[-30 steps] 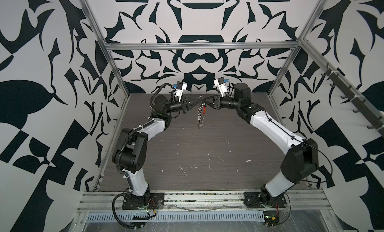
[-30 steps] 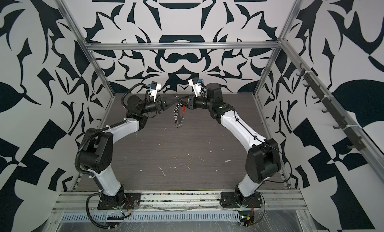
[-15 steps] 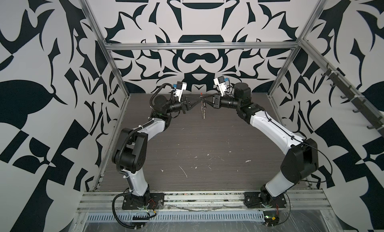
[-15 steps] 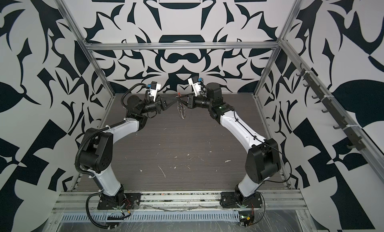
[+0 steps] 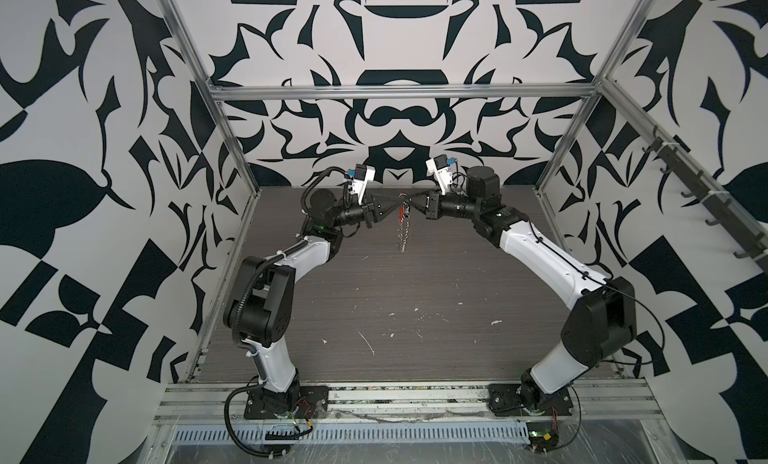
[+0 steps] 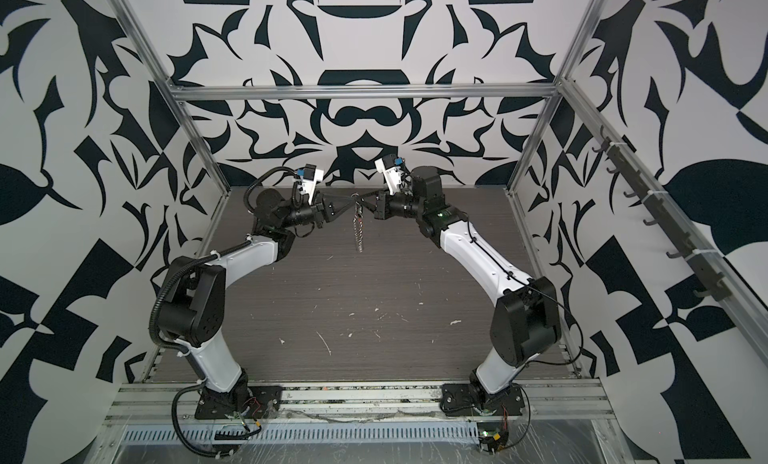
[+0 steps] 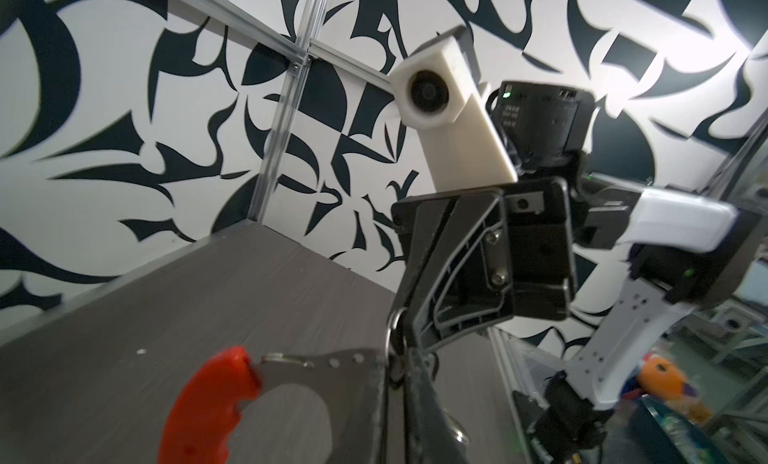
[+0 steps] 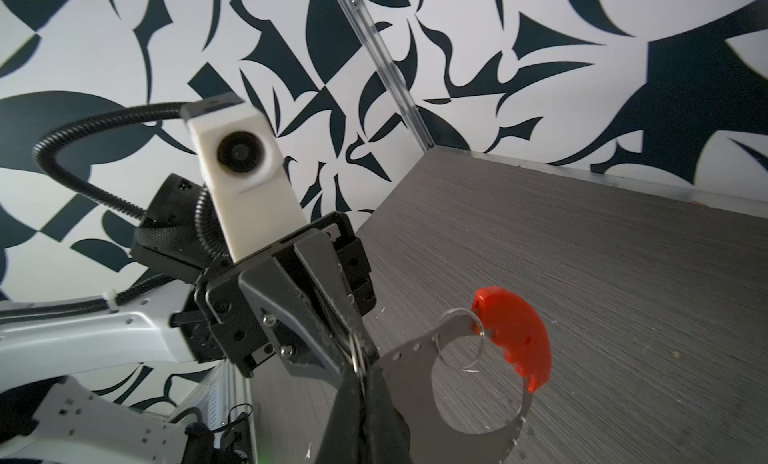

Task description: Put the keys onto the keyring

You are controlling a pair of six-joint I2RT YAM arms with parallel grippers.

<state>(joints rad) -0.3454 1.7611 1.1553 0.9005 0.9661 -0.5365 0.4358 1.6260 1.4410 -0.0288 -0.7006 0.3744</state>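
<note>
The keyring [image 5: 404, 196] is held in mid-air over the far tabletop [image 5: 415, 295], pinched by the closed right hand [image 7: 398, 331]. The left hand [image 8: 356, 352] is set tip to tip against it, narrow; grip cannot be told. The chain [image 5: 402, 233] is hung below.

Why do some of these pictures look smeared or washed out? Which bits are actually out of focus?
Left wrist view: the orange-red piece is blurred up close, and glare whitens one corner. Right wrist view: the other arm's white camera is smeared, the orange-red piece sharper. Both top views: even light, chain clear but tiny.
</note>
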